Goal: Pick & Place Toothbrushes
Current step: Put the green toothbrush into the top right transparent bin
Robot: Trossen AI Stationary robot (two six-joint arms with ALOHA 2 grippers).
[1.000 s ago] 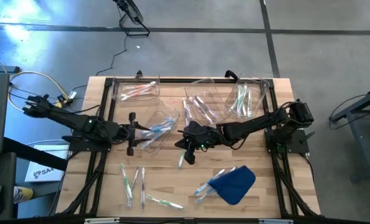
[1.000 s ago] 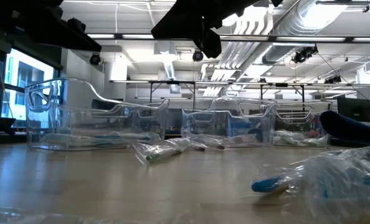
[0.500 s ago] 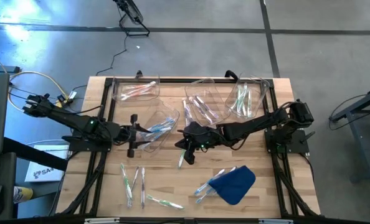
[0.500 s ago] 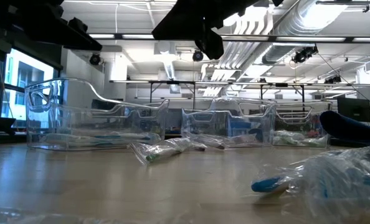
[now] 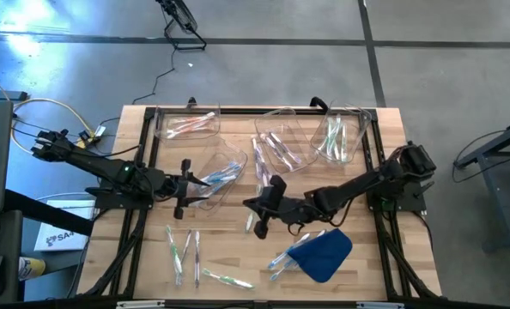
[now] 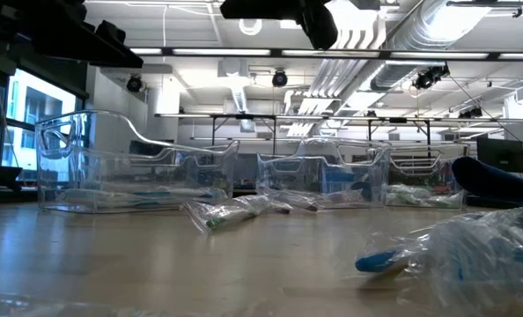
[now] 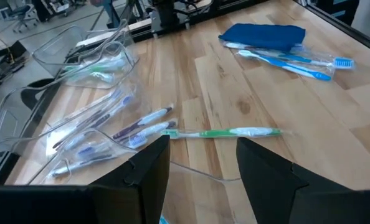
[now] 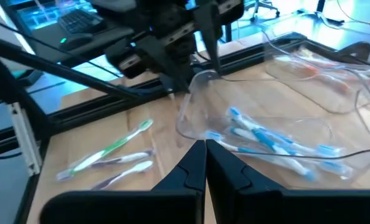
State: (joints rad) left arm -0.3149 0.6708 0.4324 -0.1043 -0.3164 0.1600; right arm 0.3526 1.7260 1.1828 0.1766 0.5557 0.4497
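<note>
Wrapped toothbrushes lie loose on the table: a green one point(image 5: 251, 221) near the middle, several point(image 5: 185, 249) at the near left, and blue ones point(image 5: 288, 255) beside a blue cloth point(image 5: 328, 253). My right gripper point(image 5: 257, 206) hangs shut above the green toothbrush point(image 7: 228, 132) and holds nothing. My left gripper point(image 5: 183, 184) is open at the left end of a clear bin point(image 5: 221, 172), which holds blue toothbrushes point(image 8: 266, 140). My left gripper has its open fingers point(image 8: 205, 43) at the left end of the clear bin, whose thin rim point(image 7: 194, 169) shows between them. I cannot tell whether they touch it.
Three more clear bins stand along the far side, with pink point(image 5: 186, 124), purple point(image 5: 276, 146) and green point(image 5: 336, 137) toothbrushes in them. The blue cloth lies at the near right. Dark frame rails point(image 5: 139, 154) run along the table's left and right sides.
My right gripper has risen a little and turned slightly, staying shut. The green toothbrush under it has kept its place on the table.
</note>
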